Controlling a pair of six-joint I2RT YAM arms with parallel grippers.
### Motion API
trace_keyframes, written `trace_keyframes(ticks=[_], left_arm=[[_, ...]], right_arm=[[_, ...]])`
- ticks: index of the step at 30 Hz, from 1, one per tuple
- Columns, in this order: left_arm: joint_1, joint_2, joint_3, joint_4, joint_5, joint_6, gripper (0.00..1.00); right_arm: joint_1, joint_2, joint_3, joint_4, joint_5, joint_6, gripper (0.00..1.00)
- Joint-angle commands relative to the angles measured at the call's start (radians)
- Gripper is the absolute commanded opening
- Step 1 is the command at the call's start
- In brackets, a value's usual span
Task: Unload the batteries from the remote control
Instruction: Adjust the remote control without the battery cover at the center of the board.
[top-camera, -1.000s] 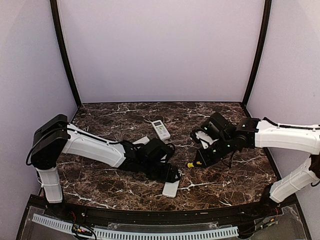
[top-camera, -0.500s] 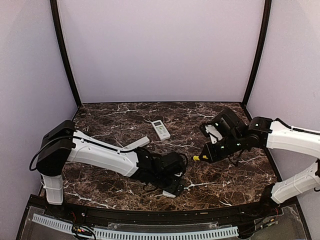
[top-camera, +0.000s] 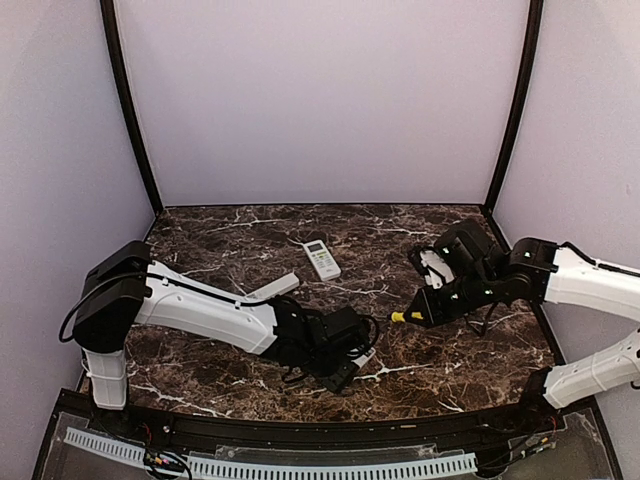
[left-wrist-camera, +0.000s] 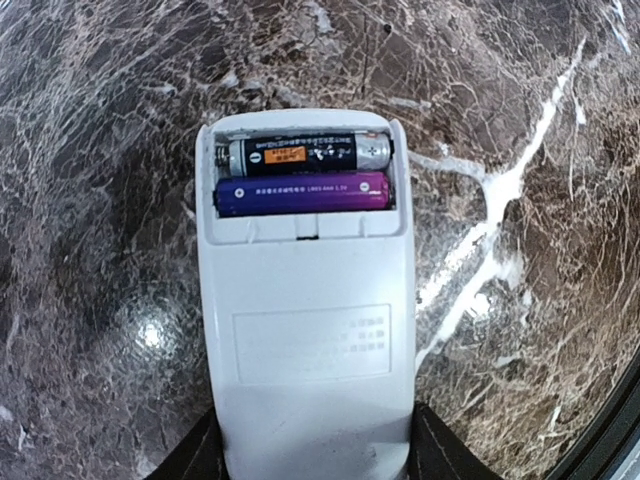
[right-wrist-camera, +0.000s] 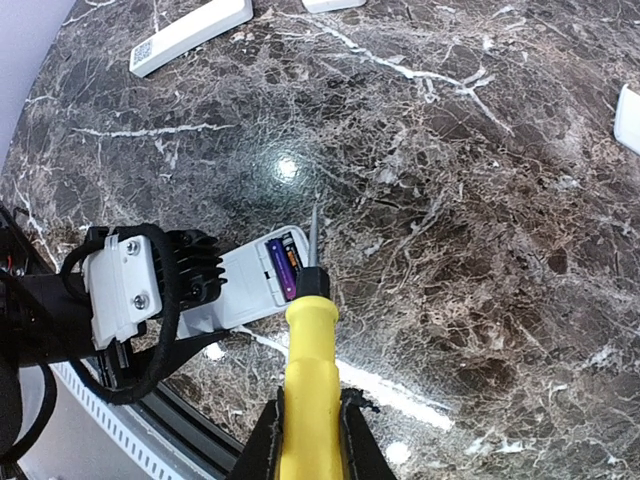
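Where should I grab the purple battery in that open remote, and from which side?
The purple battery lies flat across the remote, sunk between the black battery and the compartment wall, so its long sides look blocked. Take it by one end, coming straight onto the open back.

The counter is dark brown marble shot through with white veins, and its polish throws back a bright spot of light. Pale lilac walls close it in on three sides, with a black post in the left back corner and another in the right. A spare white remote lies face up toward the back, screen and buttons showing. To its left and nearer, a long white bar lies at a slant. A yellow-handled screwdriver with a black collar and thin metal shaft is held in my right gripper, right of centre, clear of the marble. A white perforated strip runs along the front edge.
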Motion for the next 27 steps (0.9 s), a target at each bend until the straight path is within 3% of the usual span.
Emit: trace_keyframes(ticks=[1,10,15,27], left_arm=[[0.002,0.003,-0.026,-0.093,0.114,0.243,0.5],[0.102,-0.029,-0.001,-0.133,0.311,0.562,0.38],[0.116,-0.029,-0.047,-0.094,0.253,0.681,0.38],[0.103,-0.037,-0.092,-0.07,0.114,0.772,0.38]], right_arm=[[-0.006,-0.04,-0.031,0.013,-0.077,0.002,0.0],[-0.001,-0.113,-0.099,-0.063,-0.153,0.006,0.0],[0.024,-0.11,-0.119,-0.066,-0.177,0.026,0.0],[0.084,-0.016,-0.09,-0.102,-0.139,0.017,0.0]])
